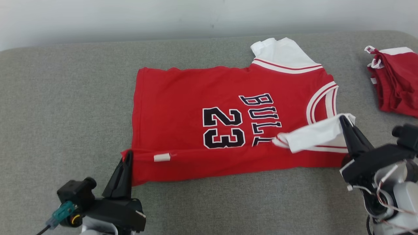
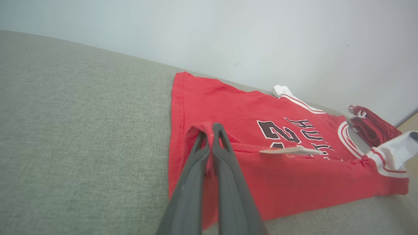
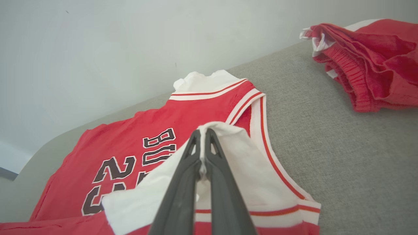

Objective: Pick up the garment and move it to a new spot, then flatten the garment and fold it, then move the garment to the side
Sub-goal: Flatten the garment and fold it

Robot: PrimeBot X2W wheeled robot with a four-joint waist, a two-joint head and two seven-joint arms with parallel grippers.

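While the near long side of the garment is being turned over onto its front, both claws work close to the near edge of the surface, each nipping cloth. The left gripper is pressed together on the red hem corner, lifted slightly so that the side rolls inward and a small white label shows on the fold. The right gripper is pinched shut on the white near sleeve, drawn up and in toward the lettering. Holding both ends of one side, I judge, keeps the crease straight along its length.

Beyond them the jersey lies mostly flat across the middle of the surface, number and lettering up, hem toward the left edge, collar toward the right. Its far sleeve spreads toward the far edge. A red bundle with white trim sits at the far right corner, well apart. The surface is grey woven padding with rounded corners; behind it stands a plain pale wall.
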